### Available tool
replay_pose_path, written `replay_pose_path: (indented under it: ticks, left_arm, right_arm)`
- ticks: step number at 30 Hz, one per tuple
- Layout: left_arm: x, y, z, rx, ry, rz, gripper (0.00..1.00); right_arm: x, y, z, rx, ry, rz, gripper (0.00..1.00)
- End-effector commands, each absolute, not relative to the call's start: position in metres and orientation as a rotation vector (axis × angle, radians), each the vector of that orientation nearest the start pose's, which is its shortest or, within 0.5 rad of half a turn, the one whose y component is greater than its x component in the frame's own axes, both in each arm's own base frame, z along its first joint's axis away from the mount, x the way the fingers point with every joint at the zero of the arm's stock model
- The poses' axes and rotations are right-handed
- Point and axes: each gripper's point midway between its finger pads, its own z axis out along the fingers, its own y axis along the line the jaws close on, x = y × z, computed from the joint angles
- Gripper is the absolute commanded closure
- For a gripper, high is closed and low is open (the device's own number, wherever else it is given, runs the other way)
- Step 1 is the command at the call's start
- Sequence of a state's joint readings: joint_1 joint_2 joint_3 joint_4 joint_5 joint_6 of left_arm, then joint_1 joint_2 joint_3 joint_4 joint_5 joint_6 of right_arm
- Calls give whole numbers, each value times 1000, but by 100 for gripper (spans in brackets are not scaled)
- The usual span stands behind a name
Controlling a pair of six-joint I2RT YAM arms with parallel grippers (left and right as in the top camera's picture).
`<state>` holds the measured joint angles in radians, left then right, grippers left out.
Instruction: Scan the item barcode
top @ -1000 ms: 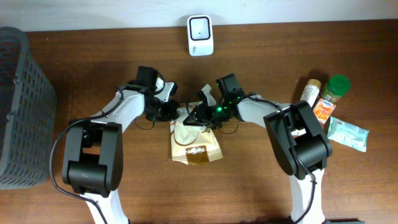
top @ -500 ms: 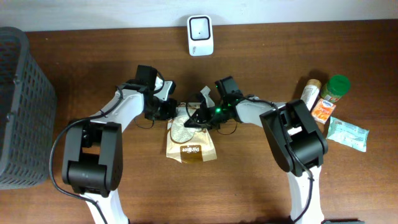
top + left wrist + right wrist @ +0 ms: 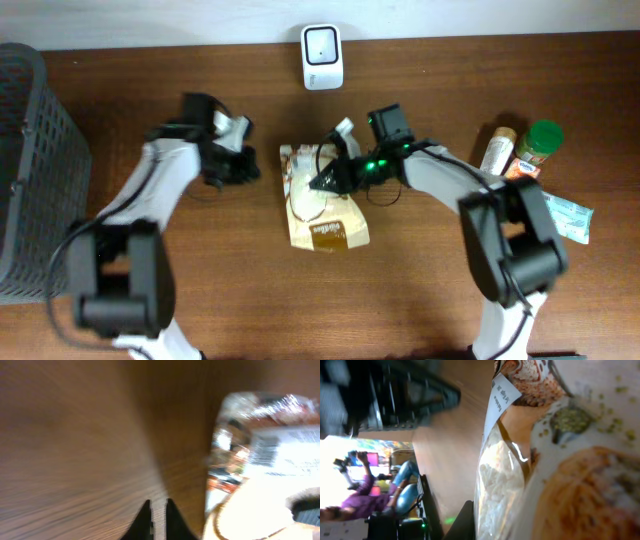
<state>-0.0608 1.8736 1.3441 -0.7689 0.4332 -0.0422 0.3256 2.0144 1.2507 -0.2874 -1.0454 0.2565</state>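
While overhead shows scanner point(image 3: 322, 57), wrists only packet point(image 3: 270, 455)

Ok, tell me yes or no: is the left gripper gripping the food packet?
No, in the overhead view the left gripper sits clear of the food packet, with bare table between them.

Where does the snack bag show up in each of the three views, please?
Overhead: the snack bag lies near the middle of the picture.
Left wrist: it is on the right side, blurred.
Right wrist: it fills the right half, close up.
Shared landmark: the brown wooden table under it.
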Motion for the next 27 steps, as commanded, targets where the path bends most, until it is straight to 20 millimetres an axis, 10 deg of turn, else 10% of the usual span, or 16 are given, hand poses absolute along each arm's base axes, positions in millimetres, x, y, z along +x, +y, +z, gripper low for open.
replay_pose_path:
  ticks: [1,5,9,10,11,27]
  left_arm:
    - [413,-66,130,74,2662,-593,86]
    - [414,-52,130,27,2664,-571,78]
    - [416,-42,126,8,2679,-486,38]
    - [416,-39,125,2,2683,-462,9]
    - [416,-36,124,-2,2686,-442,1]
    - [416,-33,123,-8,2690,-413,1]
  right_arm:
    - [359,270,160,-625,2270,1594,96]
    - [348,265,192,-673,2161,1716,96]
    - [346,252,215,-670,2089,1800,96]
    - [346,246,224,-673,2056,1819,96]
    - [347,239,232,-670,2032,1833,96]
    - [345,183,314,-491,1962,1879,96]
